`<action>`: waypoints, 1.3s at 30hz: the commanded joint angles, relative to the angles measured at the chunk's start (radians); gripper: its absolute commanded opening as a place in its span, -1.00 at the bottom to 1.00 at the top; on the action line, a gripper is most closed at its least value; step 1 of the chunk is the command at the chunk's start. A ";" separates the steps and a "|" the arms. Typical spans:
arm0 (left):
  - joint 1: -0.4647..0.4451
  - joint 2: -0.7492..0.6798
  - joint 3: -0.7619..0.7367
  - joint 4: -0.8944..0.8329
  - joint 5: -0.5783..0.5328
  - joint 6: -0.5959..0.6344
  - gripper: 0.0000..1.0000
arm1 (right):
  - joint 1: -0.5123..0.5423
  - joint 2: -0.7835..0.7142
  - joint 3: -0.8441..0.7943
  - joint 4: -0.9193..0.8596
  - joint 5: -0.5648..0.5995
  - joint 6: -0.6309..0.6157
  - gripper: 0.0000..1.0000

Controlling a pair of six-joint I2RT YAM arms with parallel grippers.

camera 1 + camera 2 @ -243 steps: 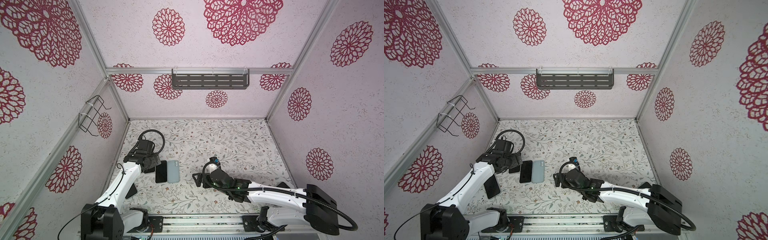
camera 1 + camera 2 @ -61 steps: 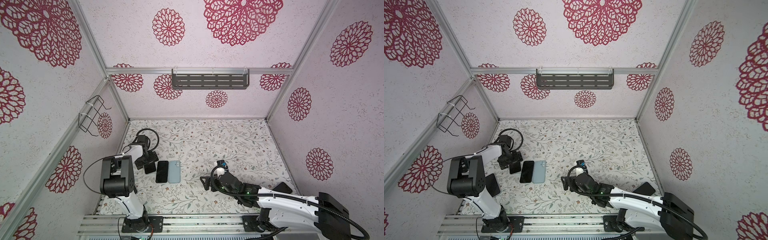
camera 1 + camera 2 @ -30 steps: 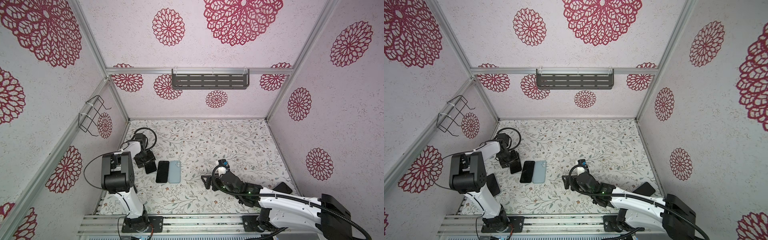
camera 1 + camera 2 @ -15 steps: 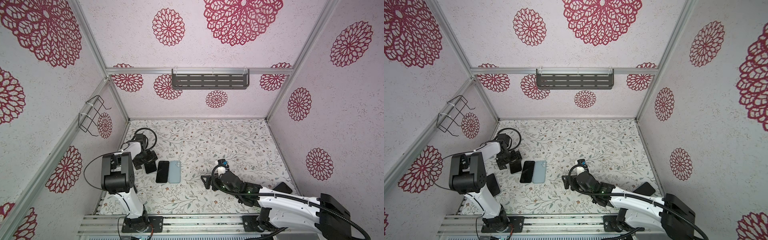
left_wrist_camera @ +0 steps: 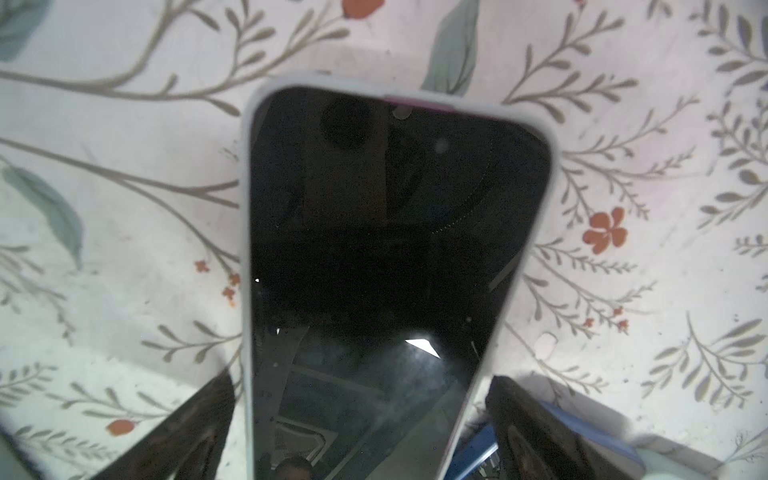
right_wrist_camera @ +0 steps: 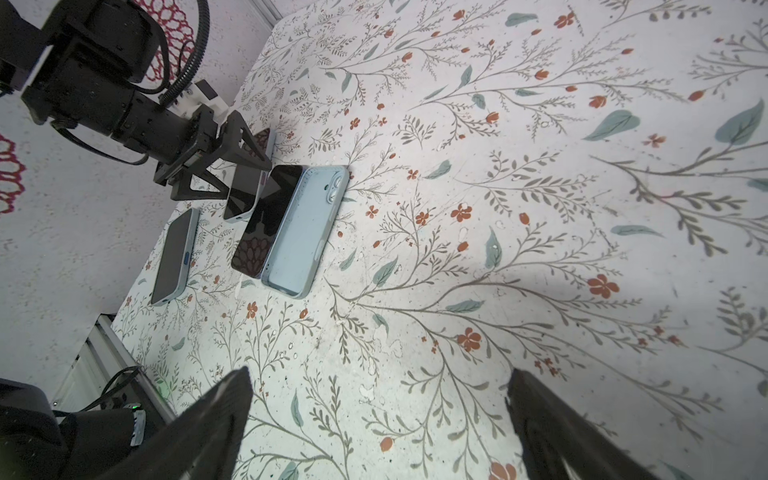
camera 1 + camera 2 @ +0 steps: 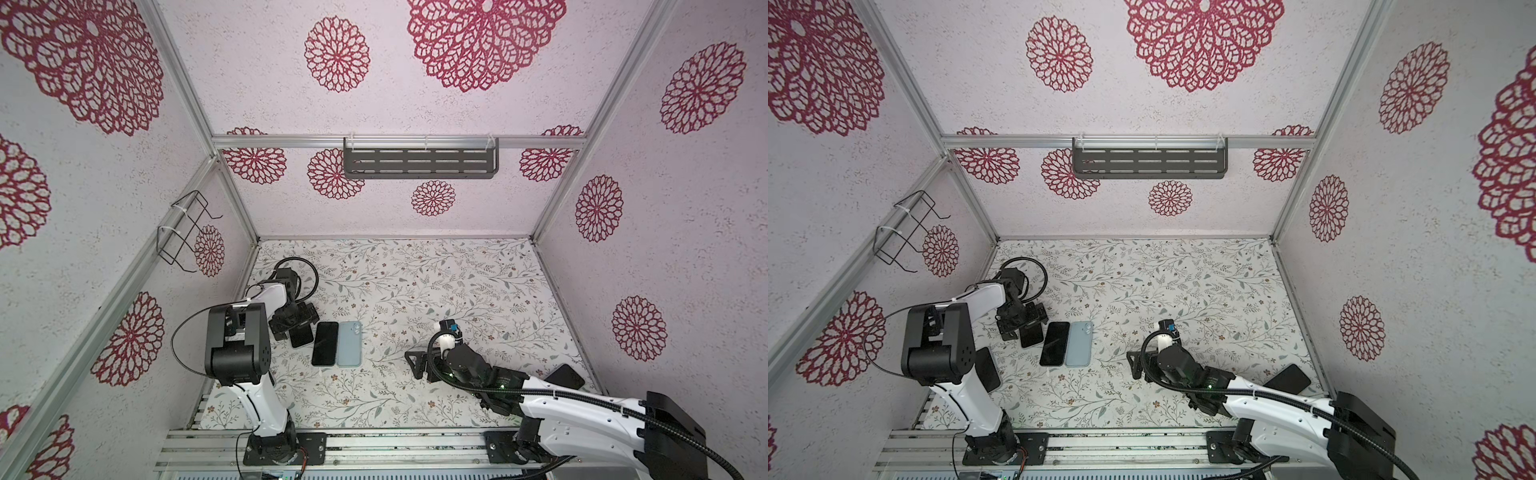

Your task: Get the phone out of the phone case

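The left gripper (image 5: 360,378), jaws spread, straddles one end of a white-cased phone (image 5: 386,232) lying screen-up on the floral table (image 6: 540,208), just beside one bare black phone (image 7: 325,343) lying against one empty light-blue case (image 7: 349,343), while the right gripper (image 6: 379,374) hangs wide open over bare table, and a third phone (image 6: 172,257) and a fourth phone (image 7: 564,376) lie apart, making four phones in all.

Top views: overhead, whole table (image 7: 415,282). Left wrist: close above cased phone (image 5: 374,249). Right wrist: low, farther, sharing that phone.
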 commanded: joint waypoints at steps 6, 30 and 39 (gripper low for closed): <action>0.000 0.071 0.033 -0.037 0.041 0.018 0.96 | -0.013 -0.040 -0.009 0.013 0.007 -0.018 0.98; 0.008 0.045 -0.003 -0.017 0.045 0.032 0.60 | -0.068 0.013 0.015 0.076 -0.083 -0.044 0.98; 0.044 -0.013 -0.038 0.021 0.100 0.044 0.45 | -0.183 0.214 0.164 0.220 -0.351 -0.090 0.98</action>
